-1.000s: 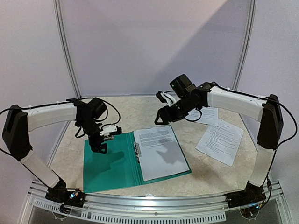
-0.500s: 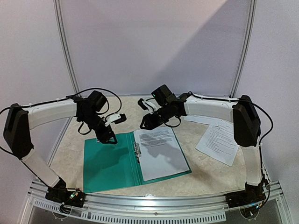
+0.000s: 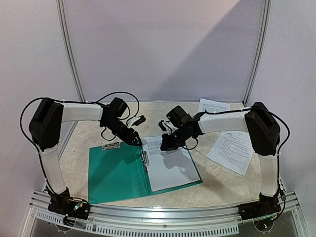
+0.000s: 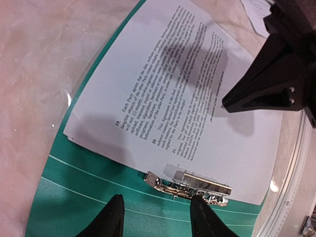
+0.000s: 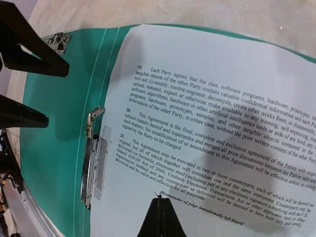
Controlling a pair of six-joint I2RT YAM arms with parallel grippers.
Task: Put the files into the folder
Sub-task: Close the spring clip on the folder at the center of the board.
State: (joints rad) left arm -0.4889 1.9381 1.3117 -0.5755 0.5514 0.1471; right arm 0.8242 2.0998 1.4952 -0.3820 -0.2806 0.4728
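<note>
Beige tabletop (image 3: 222,175), printed sheet (image 5: 222,98) just under right end effector (image 5: 159,200)

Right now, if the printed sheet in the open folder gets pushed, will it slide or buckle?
Probably floppy: the printed sheet is thin paper lying flat. It would likely slide on the glossy teal folder. Its edge meets the metal clip, so pushed there it may buckle.

Sheet (image 5: 207,123), clauses 19–21, "Remainder of page intentionally left blank"

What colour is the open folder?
The folder is teal green, seen best in the top external view.
</note>
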